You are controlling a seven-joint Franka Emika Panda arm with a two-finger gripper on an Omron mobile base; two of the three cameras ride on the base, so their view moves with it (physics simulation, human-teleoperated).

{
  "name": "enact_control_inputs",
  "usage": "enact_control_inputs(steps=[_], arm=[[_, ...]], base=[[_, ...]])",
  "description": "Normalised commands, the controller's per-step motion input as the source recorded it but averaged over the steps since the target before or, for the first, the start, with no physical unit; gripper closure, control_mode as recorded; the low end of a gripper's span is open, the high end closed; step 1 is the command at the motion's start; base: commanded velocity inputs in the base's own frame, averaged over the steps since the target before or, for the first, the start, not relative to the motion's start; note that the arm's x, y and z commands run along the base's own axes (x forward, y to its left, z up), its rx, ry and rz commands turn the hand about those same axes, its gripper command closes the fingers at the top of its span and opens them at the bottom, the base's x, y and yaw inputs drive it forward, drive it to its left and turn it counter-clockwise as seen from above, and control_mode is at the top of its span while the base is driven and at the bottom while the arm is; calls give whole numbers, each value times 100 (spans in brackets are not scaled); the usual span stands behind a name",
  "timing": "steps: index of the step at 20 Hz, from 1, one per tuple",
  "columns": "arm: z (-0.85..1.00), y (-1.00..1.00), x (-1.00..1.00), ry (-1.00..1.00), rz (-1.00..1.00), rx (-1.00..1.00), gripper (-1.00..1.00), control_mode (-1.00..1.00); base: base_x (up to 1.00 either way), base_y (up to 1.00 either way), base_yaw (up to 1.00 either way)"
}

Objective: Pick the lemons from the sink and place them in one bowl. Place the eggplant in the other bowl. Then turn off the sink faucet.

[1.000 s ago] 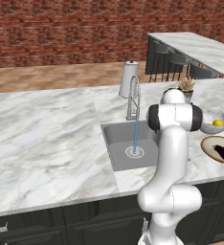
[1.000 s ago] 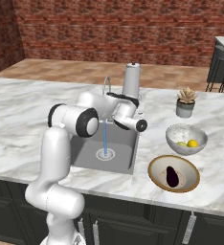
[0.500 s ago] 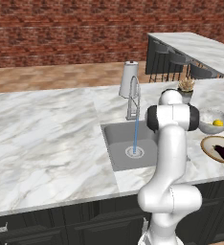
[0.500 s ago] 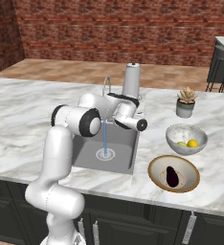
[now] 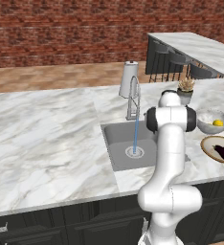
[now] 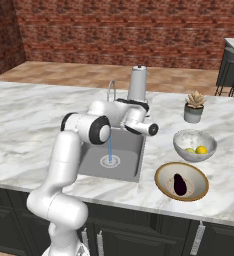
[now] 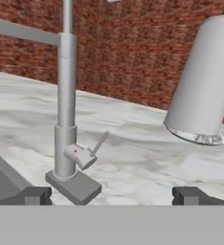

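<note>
Gripper (image 7: 112, 195) stood spread wide and empty before my tall chrome faucet (image 7: 66, 103), water running into the grey sink (image 6: 120, 150); I judged both yellow lemons (image 6: 196, 149) bowled in speckled stone, dark eggplant (image 6: 179, 183) in the tan bowl (image 6: 162, 171), only shut-off left.

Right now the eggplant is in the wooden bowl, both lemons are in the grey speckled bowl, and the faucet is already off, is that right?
Not quite: the faucet is on. The right base view shows water streaming into the sink. The rest holds: the eggplant lies in the wooden bowl, both lemons in the grey speckled bowl.
</note>
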Motion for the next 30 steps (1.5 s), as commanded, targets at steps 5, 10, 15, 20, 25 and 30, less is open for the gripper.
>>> enact_control_inputs(steps=[5,10,15,20,25,30], arm=[[0,1,5,0,5,0,-100,-100],[-5,0,15,0,7,0,-100,-100],[0,0,20,0,6,0,-100,-100],[0,15,10,0,5,0,-100,-100],[0,25,3,0,0,0,-100,-100],[-12,21,0,0,0,0,-100,-100]], base=[[0,0,0],[0,0,0],[0,0,0],[0,0,0],[0,0,0],[0,0,0]])
